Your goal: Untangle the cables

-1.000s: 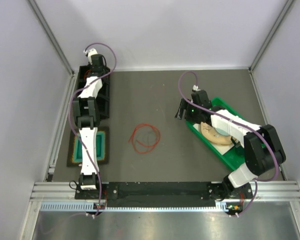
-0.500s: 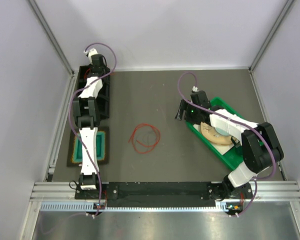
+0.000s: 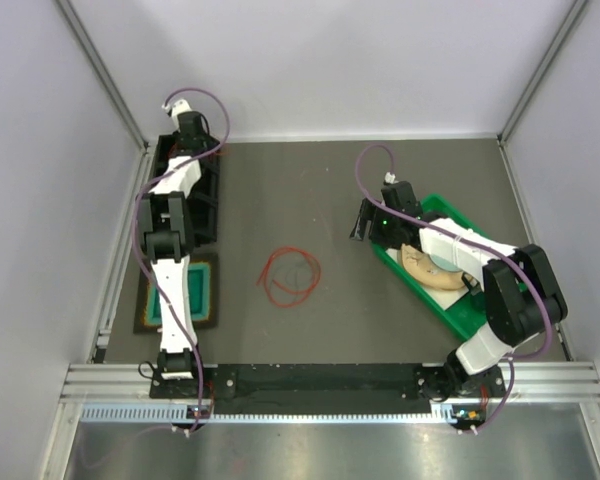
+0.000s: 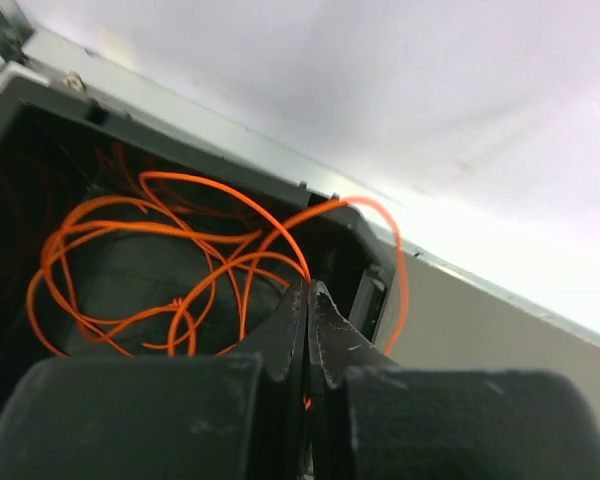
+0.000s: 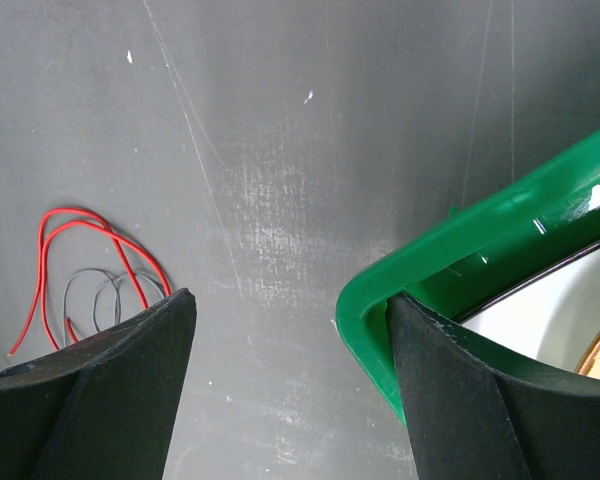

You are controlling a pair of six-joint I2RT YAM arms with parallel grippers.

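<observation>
A loose tangle of red cables (image 3: 288, 275) with one thin dark cable (image 3: 300, 270) lies in the middle of the table. It also shows in the right wrist view (image 5: 80, 245), with the dark cable (image 5: 100, 295) beside it. More orange cables (image 4: 150, 260) sit in a black bin (image 3: 195, 195) at the far left. My left gripper (image 4: 308, 285) is over that bin, shut on one orange strand that runs between its jaws. My right gripper (image 5: 290, 300) is open and empty at the green tray's (image 5: 450, 240) near corner, which sits between the fingers.
The green tray (image 3: 450, 300) at the right holds a white plate with a tan object (image 3: 428, 268). A teal tray on a dark mat (image 3: 205, 295) lies under the left arm. Grey walls and metal rails close in the table.
My left arm has shifted slightly left and toward the front over the black bin. The right arm and the cables on the table have not moved.
</observation>
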